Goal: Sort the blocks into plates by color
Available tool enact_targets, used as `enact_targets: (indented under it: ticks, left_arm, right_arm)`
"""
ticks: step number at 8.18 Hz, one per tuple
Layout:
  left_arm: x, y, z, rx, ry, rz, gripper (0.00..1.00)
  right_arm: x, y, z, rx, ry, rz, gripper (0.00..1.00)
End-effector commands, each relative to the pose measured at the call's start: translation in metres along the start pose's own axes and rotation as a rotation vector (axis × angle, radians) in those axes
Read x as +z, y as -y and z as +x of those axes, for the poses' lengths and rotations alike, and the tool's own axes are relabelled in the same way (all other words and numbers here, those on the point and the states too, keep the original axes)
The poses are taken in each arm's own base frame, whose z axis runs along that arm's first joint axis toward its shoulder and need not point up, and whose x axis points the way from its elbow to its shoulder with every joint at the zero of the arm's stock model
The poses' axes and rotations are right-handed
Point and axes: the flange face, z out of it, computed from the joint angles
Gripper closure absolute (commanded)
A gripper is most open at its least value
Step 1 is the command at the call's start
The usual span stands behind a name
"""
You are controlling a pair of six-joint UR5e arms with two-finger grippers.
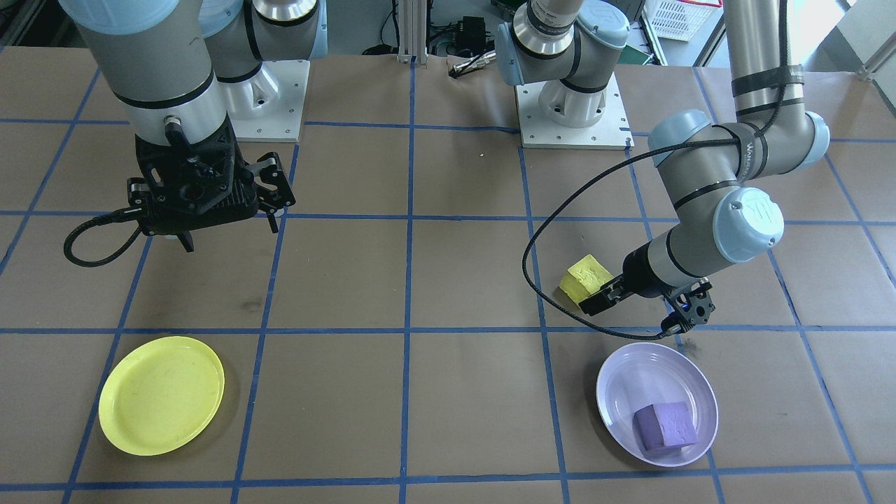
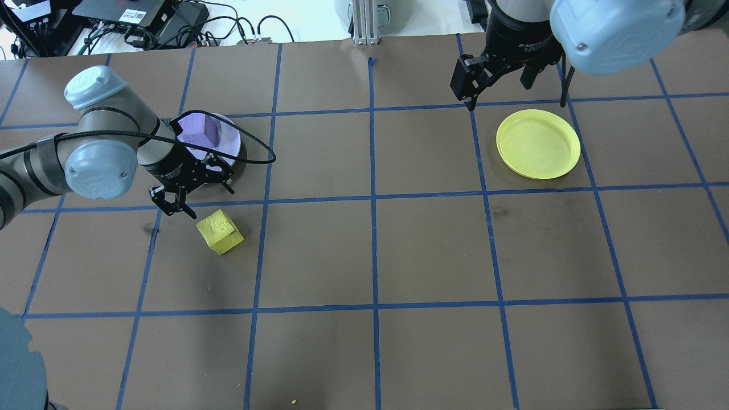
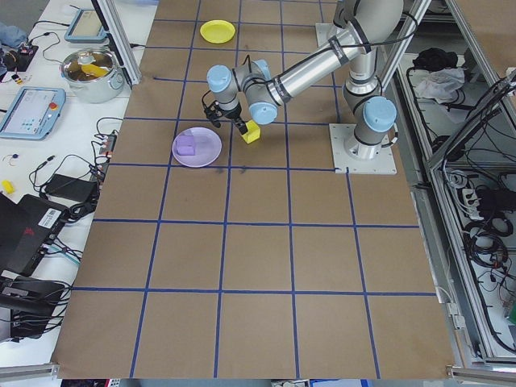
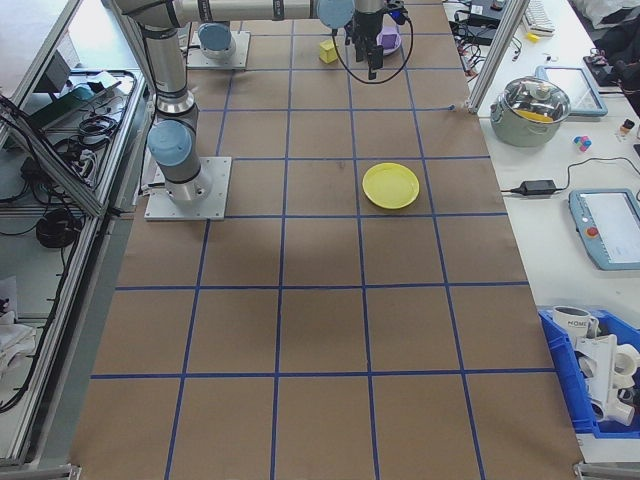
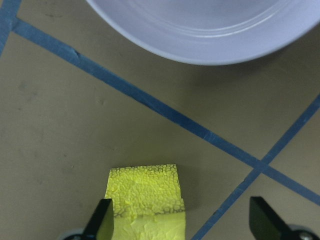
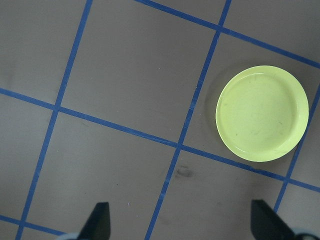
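blocks: 2 rough foam cubes; yellow block (image 2: 220,231) on desk (image 2: 398,256), purple block (image 1: 665,425) in lavender plate (image 1: 616,392)
plates: 2; yellow plate (image 2: 538,144) bare
left claw (image 2: 181,199): open, holding nothing, yellow block at its 5 o'clock in overhead view
right claw (image 2: 501,85): open, holding nothing

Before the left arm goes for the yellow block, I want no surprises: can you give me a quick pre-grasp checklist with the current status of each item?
1. Left gripper open: ok.
2. Yellow block between its fingers: not ok; in the wrist view it sits by one finger, off centre.
3. Purple block already in the lavender plate: ok.
4. Yellow plate holds nothing: ok.
5. Right gripper open, holding nothing: ok.
6. Left gripper height over the block: a few cm.
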Motion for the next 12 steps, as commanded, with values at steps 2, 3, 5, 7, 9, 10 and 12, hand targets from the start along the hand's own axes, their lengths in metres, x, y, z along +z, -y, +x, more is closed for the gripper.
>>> enact_targets:
  ticks: [2,3,5,7,9,10,12]
  left_arm:
    - [0.021,-0.001,-0.009,0.038,0.016,-0.044,0.05]
    - [0.030,-0.007,-0.012,0.024,0.022,-0.062,0.05]
    - [0.034,-0.007,-0.014,0.025,0.026,-0.069,0.05]
    - [0.034,-0.007,-0.014,0.025,0.032,-0.070,0.04]
    - [0.051,-0.013,-0.027,0.010,0.156,-0.176,0.07]
    - [0.051,-0.013,-0.027,0.012,0.157,-0.175,0.06]
    - [0.051,-0.014,-0.026,0.015,0.156,-0.176,0.06]
  right_arm:
    - [0.001,0.000,0.000,0.000,0.000,-0.002,0.00]
    - [0.000,0.000,0.001,0.002,-0.002,0.000,0.00]
    - [0.001,0.000,0.001,0.001,-0.001,-0.002,0.00]
    - [0.001,0.000,0.000,0.000,0.000,-0.002,0.00]
    - [0.000,0.000,0.001,0.002,0.000,0.000,0.00]
    - [0.001,0.000,0.001,0.001,0.000,-0.002,0.00]
    - [0.001,0.000,0.000,0.000,0.000,-0.002,0.00]
